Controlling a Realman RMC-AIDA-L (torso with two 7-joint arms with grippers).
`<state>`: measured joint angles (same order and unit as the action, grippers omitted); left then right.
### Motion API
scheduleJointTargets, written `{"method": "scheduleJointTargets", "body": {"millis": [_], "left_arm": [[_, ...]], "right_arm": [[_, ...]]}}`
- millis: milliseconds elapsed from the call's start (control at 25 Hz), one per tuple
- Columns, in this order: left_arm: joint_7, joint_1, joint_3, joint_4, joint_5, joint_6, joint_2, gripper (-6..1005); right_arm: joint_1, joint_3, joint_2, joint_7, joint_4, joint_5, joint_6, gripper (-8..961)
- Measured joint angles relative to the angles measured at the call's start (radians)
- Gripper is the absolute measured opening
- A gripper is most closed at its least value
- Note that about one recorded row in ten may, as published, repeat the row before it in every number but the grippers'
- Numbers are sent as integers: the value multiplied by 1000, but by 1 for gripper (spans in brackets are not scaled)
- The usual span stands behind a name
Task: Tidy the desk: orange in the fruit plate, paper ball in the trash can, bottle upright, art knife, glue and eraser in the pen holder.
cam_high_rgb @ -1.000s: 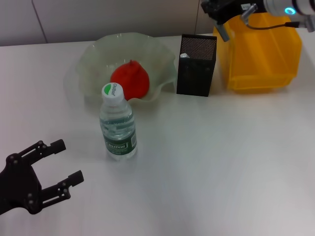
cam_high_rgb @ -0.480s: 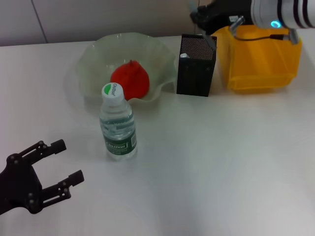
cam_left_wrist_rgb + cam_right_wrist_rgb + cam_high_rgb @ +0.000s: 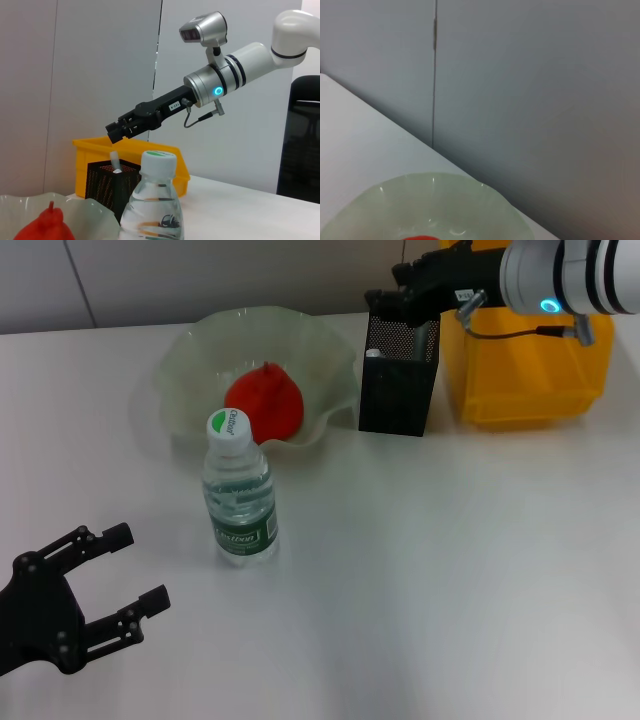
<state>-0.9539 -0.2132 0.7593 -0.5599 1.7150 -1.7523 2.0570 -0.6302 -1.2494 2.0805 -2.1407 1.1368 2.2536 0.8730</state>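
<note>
- Right gripper (image 3: 385,302), fingers' state unclear, hangs over the pen holder (image 3: 398,375) at 1 o'clock.
- Left gripper (image 3: 125,570) spread, empty, at 8 o'clock.
- Bottle (image 3: 239,490) upright, centre-left.
- Orange (image 3: 264,400) in plate (image 3: 190,370).

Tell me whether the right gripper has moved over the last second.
Yes. In the head view the right gripper has travelled toward the robot's left, from above the yellow bin to over the pen holder, which stayed put.

The bottle (image 3: 240,490) stands upright before the fruit plate (image 3: 190,355) — right of that, the pen holder (image 3: 399,375), then the bin (image 3: 530,370).
</note>
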Motion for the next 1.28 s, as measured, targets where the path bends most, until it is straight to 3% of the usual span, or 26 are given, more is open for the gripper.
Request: {"method": "scheduleJointTargets", "body": {"millis": [40, 240, 320, 400, 520, 560, 720, 880, 1040, 1280], "left_arm": [[0, 0, 0, 0, 0, 0, 0, 806], [-7, 0, 0, 0, 0, -6, 0, 806], [-48, -2, 9, 0, 3, -10, -7, 806], [-63, -4, 12, -1, 7, -13, -11, 806], [-111, -17, 21, -7, 39, -43, -18, 806], [-111, -19, 21, -7, 44, -51, -18, 806], [-111, -38, 21, -6, 79, -68, -18, 807], [-117, -55, 21, -1, 115, -65, -18, 807], [-135, -73, 20, -1, 143, -64, -24, 807], [-239, -151, 22, -1, 223, -77, -57, 807]], "right_arm": [[3, 3, 0, -1, 5, 0, 1, 232], [48, 48, 0, -5, 81, -30, 83, 455], [99, 115, -3, 15, 139, -131, 257, 455], [115, 140, -4, 39, 147, -170, 312, 456], [215, 252, -4, 225, 134, -361, 570, 456], [215, 252, -4, 225, 134, -361, 570, 458], [319, 345, -10, 467, -14, -465, 793, 468], [350, 376, -30, 635, -166, -463, 897, 510], [374, 380, -55, 796, -322, -436, 930, 583], [389, 400, -44, 874, -365, -322, 910, 676]]}}
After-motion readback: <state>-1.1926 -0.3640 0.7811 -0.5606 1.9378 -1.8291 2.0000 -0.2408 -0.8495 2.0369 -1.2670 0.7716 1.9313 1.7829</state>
